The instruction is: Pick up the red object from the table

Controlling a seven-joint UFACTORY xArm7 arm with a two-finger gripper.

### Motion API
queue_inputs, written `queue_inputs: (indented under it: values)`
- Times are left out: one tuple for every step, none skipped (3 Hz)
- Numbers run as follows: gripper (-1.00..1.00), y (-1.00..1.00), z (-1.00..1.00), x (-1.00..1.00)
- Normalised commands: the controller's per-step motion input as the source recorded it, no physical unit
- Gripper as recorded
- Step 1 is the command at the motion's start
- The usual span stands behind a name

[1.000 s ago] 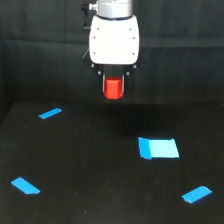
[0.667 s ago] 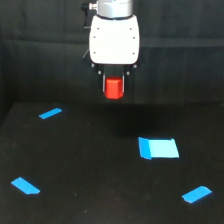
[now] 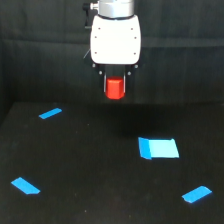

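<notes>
Holding the small bright red-orange stubby cylinder (image 3: 115, 88) clear of the flat matte black table (image 3: 100, 165), the white-bodied xArm gripper (image 3: 115, 91) has its two short dark fingers closed against the cylinder's sides, one on each side. Red object sits up between the fingers, top tucked under the white housing, bottom edge poking out just below the fingertips. It hangs in front of the black curtain backdrop (image 3: 40, 55), well above the tabletop, touching nothing but the fingers.

Judgement: the pick looks essentially done, step in hand is just the carry/hold.

To do it well:
- keep the squeeze steady; the object is narrower than the gripper and the contact patches look small, so any easing could drop it
- keep the wrist vertical, no tilt; a stubby faceted piece can rotate out if the fingers sit on edges and not flats. Which it is cannot be told from this view
- move slowly, no jerks

Below, blue tape pieces mark the table: a larger blue rectangle (image 3: 159, 148) toward the exterior view's right, a short strip (image 3: 50, 113) at left rear, another strip (image 3: 25, 185) at left front, one more (image 3: 196, 194) at right front. All well apart from the object.
</notes>
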Motion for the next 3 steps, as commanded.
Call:
queue_inputs:
  values:
    - [-0.92, -0.12, 0.06, 0.03]
    - [-0.90, -0.09, 0.20, 0.05]
    - [-0.78, -0.07, 0.09, -0.08]
